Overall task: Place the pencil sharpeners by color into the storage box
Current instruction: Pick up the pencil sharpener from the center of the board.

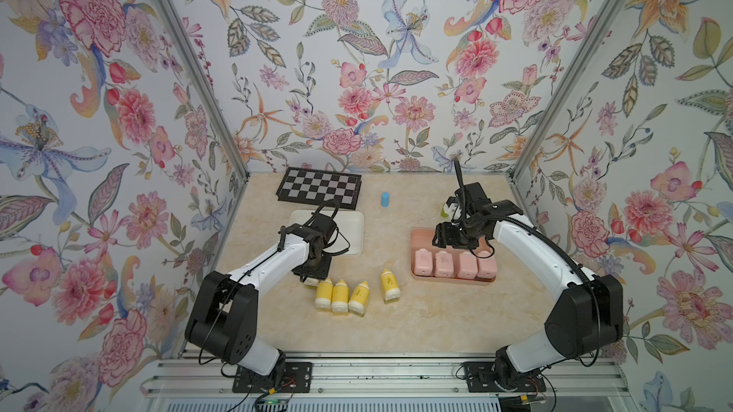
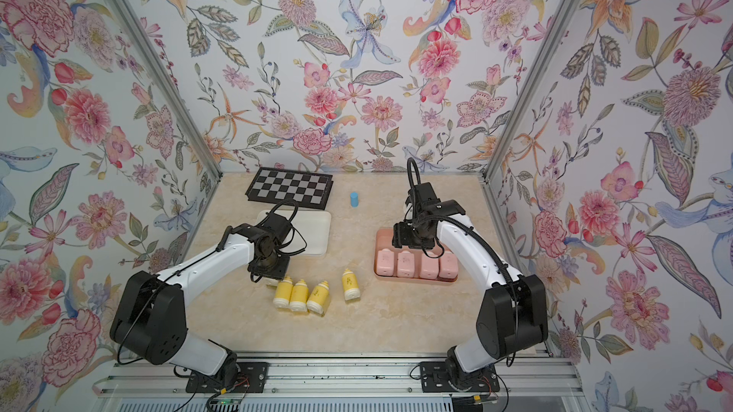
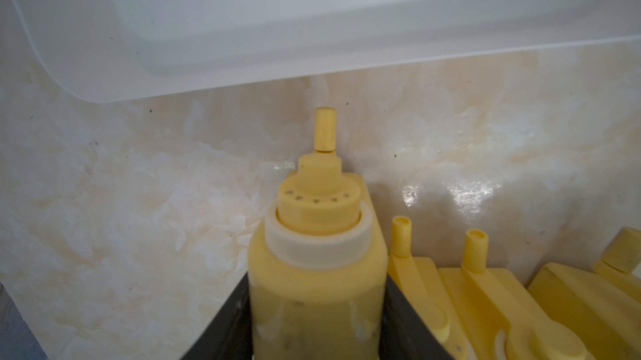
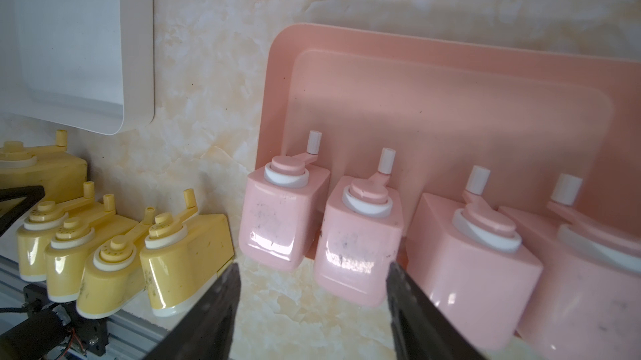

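The left arm (image 1: 273,259) bends down at the near edge of the white plastic tray (image 1: 356,231). Only its wrist view shows the left gripper (image 3: 316,283) clamped on a yellow bottle-shaped plastic sharpener (image 3: 317,250) — four more yellow sharpeners (image 1: 340,295) lie beside it. The right gripper (image 4: 314,268), part-open and empty, hovers over four pink squarish sharpeners (image 1: 456,264) — right of that tray.

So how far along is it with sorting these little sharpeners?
About halfway, it seems. Done: four pink sharpeners stand in a row in the pink tray. In hand: the left gripper is shut on one yellow sharpener, near the white tray, which looks empty. Left: four yellow sharpeners wait on the table. The right gripper hangs open over the pink row, holding nothing.
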